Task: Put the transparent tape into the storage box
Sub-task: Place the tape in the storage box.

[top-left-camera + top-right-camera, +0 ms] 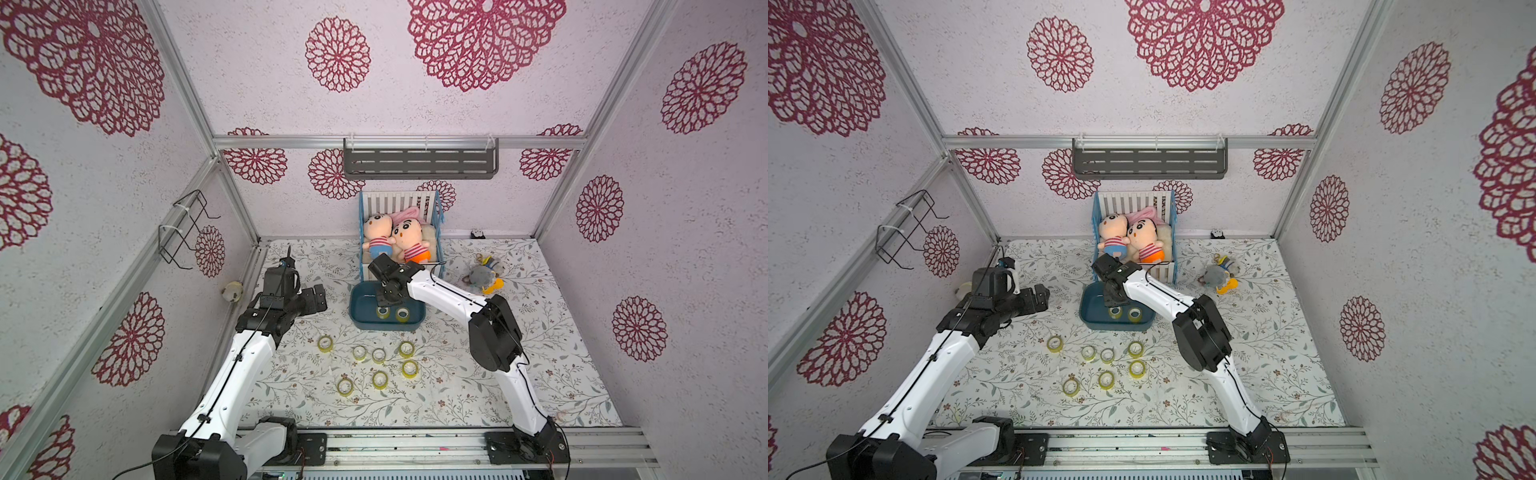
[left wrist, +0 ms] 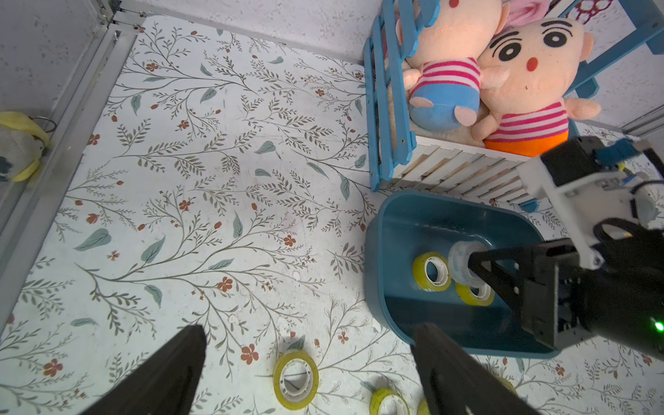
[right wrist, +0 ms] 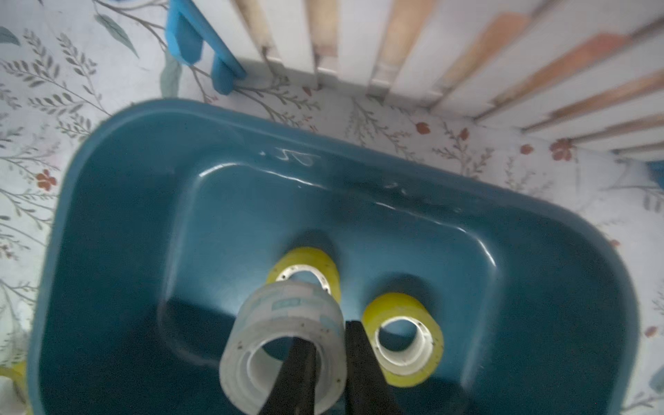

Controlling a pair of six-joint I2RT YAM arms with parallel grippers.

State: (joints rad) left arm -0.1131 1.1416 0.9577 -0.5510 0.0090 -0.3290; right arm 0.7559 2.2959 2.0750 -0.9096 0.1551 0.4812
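Transparent tape (image 3: 287, 309) hanging over the storage box (image 3: 118, 201)
My right gripper (image 3: 325, 334) clamps its wall, one finger through the core, so it hangs free above the yellow rolls (image 3: 395, 305) inside; letting go should drop it in.

We see two striped-shirt plush dolls (image 1: 409, 237) lying side by side in a white-and-blue slatted toy crib (image 1: 390, 203), a grey slotted shelf (image 1: 419, 163) on the wall above, a black wire rack (image 1: 188, 226) on the left wall, and a grey-and-yellow plush toy (image 1: 484, 275) near the crib.
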